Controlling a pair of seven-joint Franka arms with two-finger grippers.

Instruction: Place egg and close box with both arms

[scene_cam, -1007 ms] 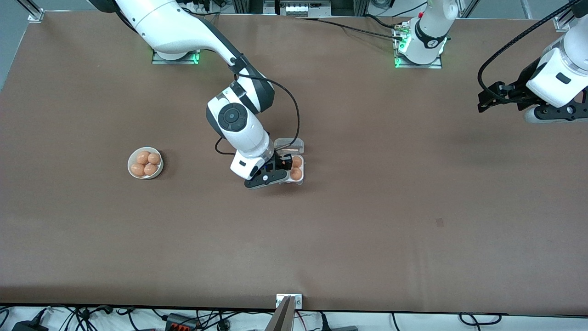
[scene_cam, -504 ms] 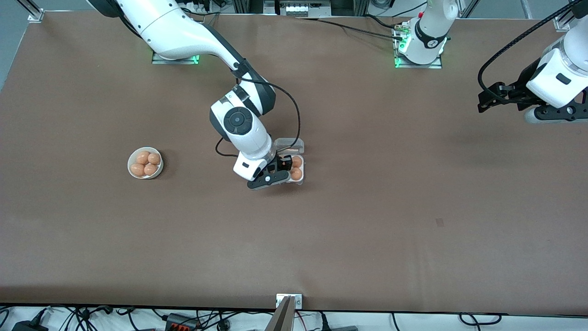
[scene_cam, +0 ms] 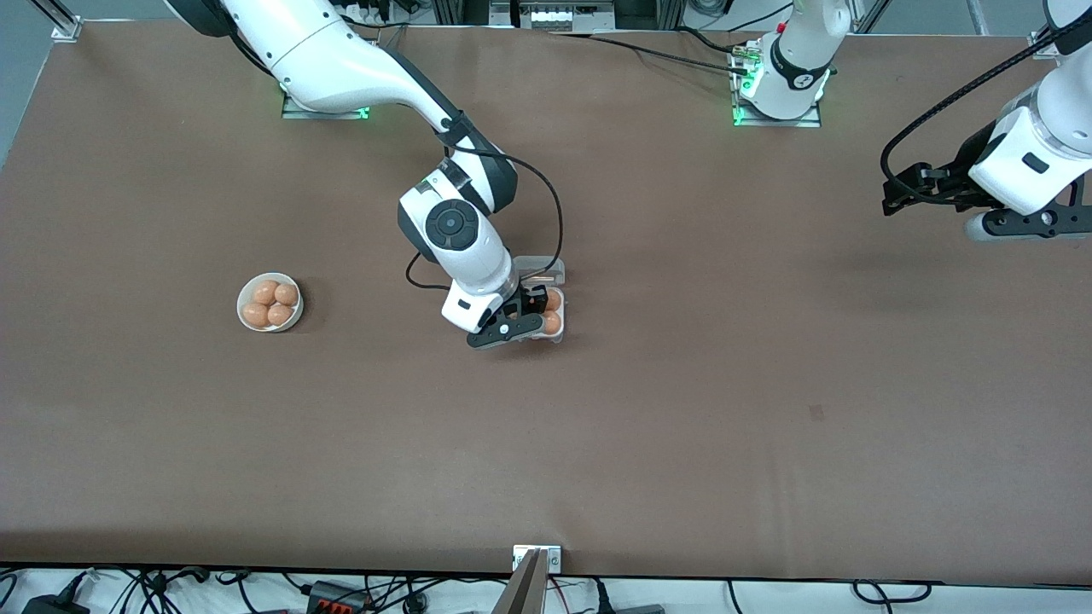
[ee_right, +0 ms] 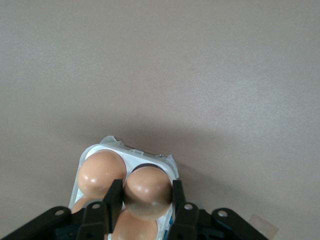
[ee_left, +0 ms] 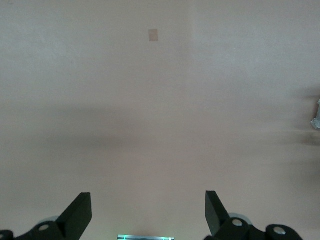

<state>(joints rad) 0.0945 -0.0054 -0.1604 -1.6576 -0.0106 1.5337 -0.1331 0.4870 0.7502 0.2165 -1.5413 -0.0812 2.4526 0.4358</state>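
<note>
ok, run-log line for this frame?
phase: placing egg | right gripper: shut on egg, over box | box lid: open | left gripper: open, waiting over bare table | bowl: four eggs

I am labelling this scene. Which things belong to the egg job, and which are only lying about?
Job:
- egg held by right gripper, over the box
- left gripper, open, waiting at its table end

Lying about:
- white bowl of eggs
- cables

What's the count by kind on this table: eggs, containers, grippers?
Eggs: at least 8: 4 in the bowl, 3 showing in the box, 1 egg held over the box by the right gripper; other cells are hidden.
Containers: 2, the bowl and the box.
Grippers: 2; the left gripper waits open.
Total: at least 12.
</note>
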